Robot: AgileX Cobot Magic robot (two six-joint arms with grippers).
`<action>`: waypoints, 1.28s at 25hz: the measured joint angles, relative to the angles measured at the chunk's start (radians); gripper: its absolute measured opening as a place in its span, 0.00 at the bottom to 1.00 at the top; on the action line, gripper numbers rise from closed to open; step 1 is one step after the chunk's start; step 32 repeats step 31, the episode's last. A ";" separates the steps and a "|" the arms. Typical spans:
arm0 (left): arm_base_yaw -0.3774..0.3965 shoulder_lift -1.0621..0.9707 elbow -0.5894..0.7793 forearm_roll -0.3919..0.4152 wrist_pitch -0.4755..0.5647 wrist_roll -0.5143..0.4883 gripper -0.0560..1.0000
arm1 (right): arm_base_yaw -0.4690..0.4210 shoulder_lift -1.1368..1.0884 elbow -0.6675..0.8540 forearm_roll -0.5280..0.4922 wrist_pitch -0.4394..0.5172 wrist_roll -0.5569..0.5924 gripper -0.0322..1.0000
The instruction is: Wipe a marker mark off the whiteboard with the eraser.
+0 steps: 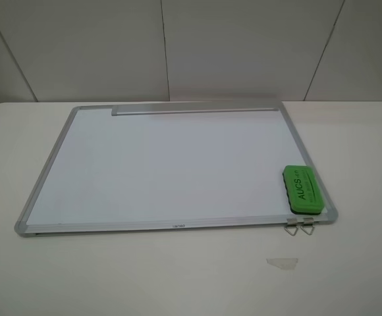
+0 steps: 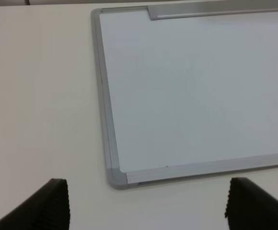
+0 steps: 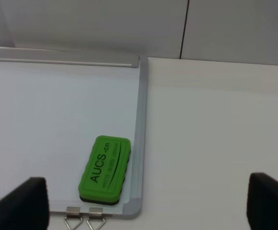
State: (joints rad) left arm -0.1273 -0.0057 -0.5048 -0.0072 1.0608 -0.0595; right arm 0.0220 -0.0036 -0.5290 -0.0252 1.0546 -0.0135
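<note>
the whiteboard (image 1: 164, 171) lies flat on the worktop (image 1: 349, 263). the eraser (image 1: 303, 189) rests on its near right corner, just above two metal clips (image 1: 299, 228). no mark can be made out on the board. the left gripper (image 2: 146, 206) and right gripper (image 3: 146, 206) are both spread wide, holding nothing.

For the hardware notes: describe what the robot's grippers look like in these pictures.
Only fingertips show, in the wrist views. The left gripper has two black fingers with finely ribbed inner edges, tapering to blunt tips. The right gripper shows two matte black, blocky fingers. No cables, markings or arm links are visible.
</note>
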 joint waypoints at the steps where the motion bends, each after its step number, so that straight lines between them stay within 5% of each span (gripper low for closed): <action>1: 0.000 0.000 0.000 0.000 0.000 0.000 0.70 | 0.000 0.000 0.000 0.000 0.000 0.000 0.83; 32: 0.000 0.000 0.000 0.000 0.000 0.000 0.70 | 0.000 0.000 0.000 0.000 0.000 0.000 0.83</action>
